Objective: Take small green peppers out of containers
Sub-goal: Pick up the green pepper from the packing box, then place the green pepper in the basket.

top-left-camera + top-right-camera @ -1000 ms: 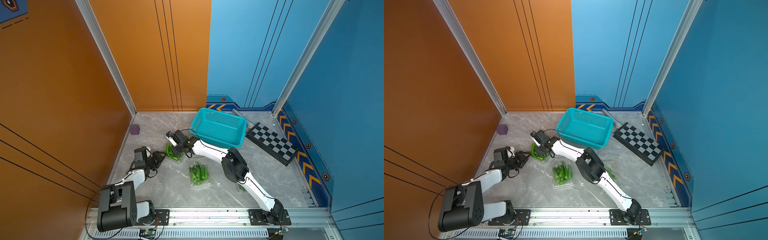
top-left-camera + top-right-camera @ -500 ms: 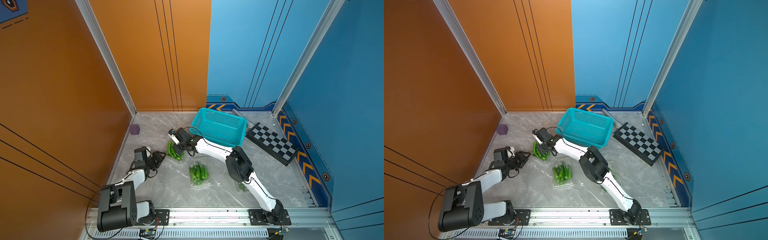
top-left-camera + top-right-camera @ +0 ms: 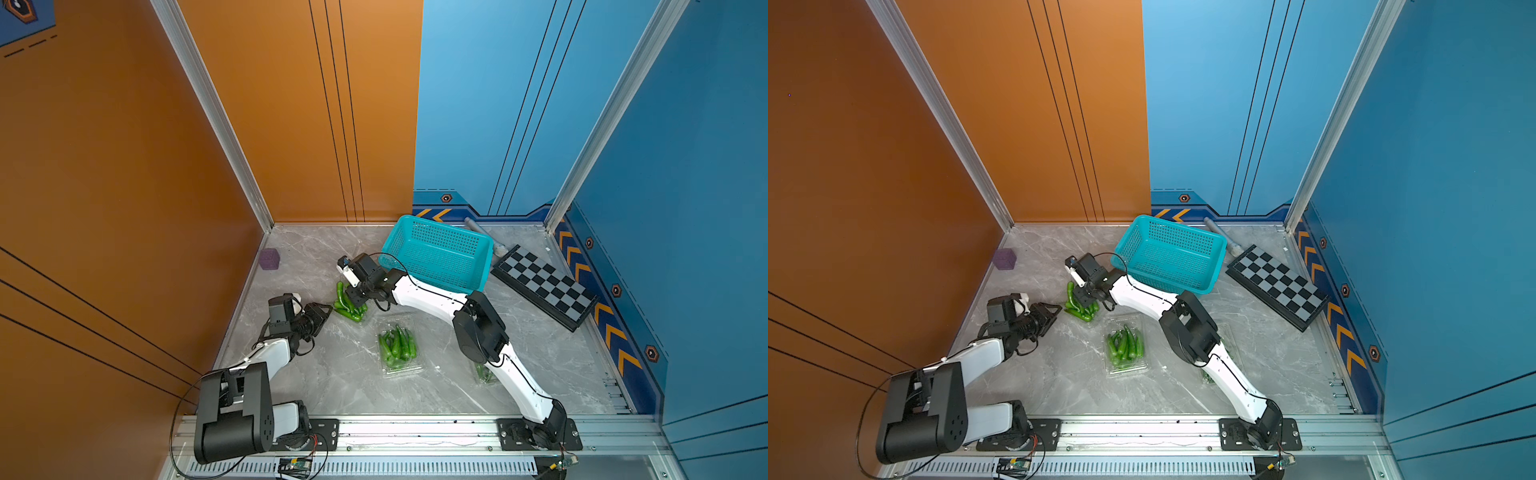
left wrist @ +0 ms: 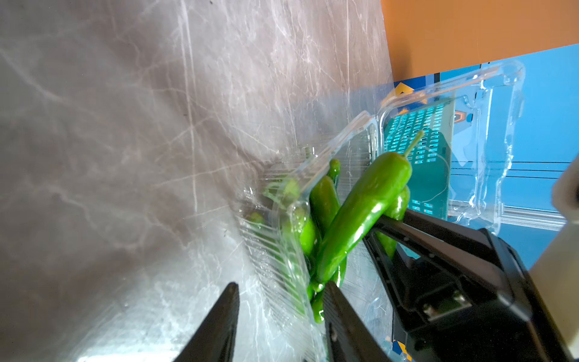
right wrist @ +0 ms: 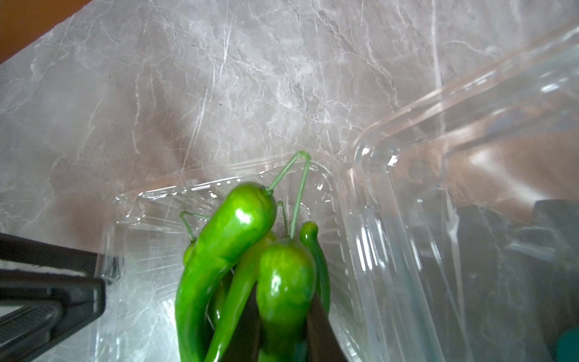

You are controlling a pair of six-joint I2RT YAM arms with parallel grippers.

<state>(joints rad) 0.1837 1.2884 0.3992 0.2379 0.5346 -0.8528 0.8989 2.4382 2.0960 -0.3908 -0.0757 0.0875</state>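
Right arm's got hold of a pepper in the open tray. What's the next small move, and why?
Probably lift the right fingers straight up, slowly, until the pepper clears the tray wall. They are closed on that one pepper, other peppers lie against it inside the tray, and the left fingers straddle the tray's wall, which may steady it.

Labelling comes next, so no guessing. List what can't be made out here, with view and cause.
- Third tray: both top views, the right arm covers most of it.
- How many peppers the right gripper pinches: right wrist view, they overlap and run off the picture's edge.
- Whether the left gripper grips the open tray: left wrist view, clear rim between fingers, contact unclear.
- Grey rod: both top views, too small to identify.
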